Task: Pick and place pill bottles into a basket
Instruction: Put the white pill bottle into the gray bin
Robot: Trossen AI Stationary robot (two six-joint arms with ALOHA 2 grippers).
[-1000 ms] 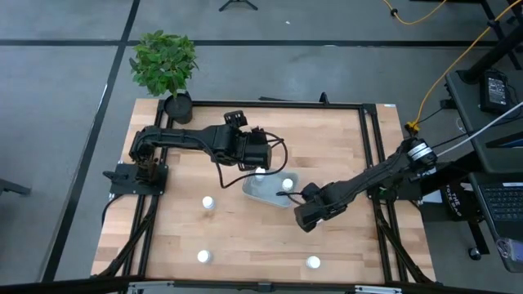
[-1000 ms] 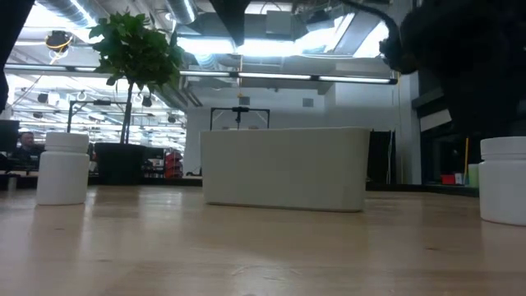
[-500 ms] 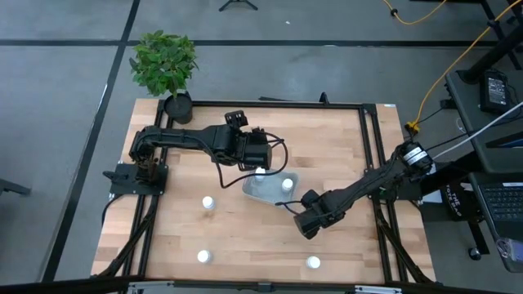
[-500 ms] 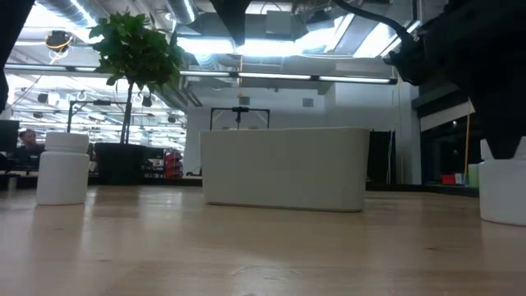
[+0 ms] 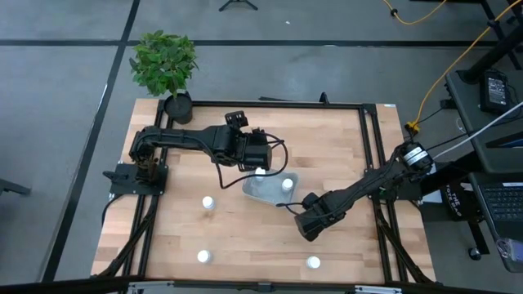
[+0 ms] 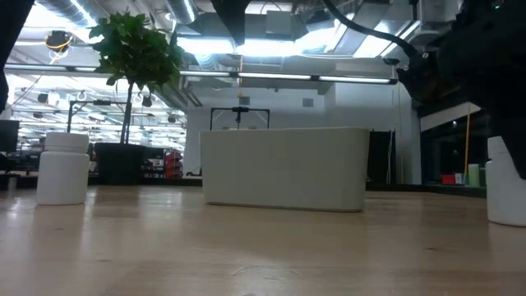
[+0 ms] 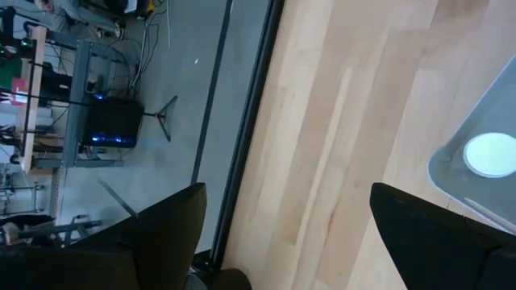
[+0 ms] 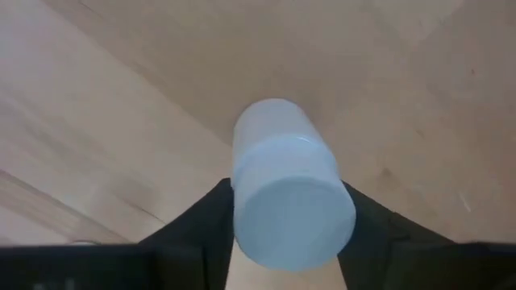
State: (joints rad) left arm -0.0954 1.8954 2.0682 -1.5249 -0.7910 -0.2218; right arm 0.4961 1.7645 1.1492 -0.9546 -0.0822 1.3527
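Right gripper (image 8: 286, 221) was closing its fingers on a bottle (image 8: 286, 189) just off the basket (image 5: 265, 189); left gripper's (image 5: 260, 155) fingers open over the basket; bottle likely light, stiff, slick, so best gripped mid-body, below the cap.

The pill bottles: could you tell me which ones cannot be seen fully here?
High view: the right claw covers the pill bottle beneath it.
Low view: the basket wall hides whatever lies inside.
Low view: the right-edge bottle is cropped by the frame and a dark arm.
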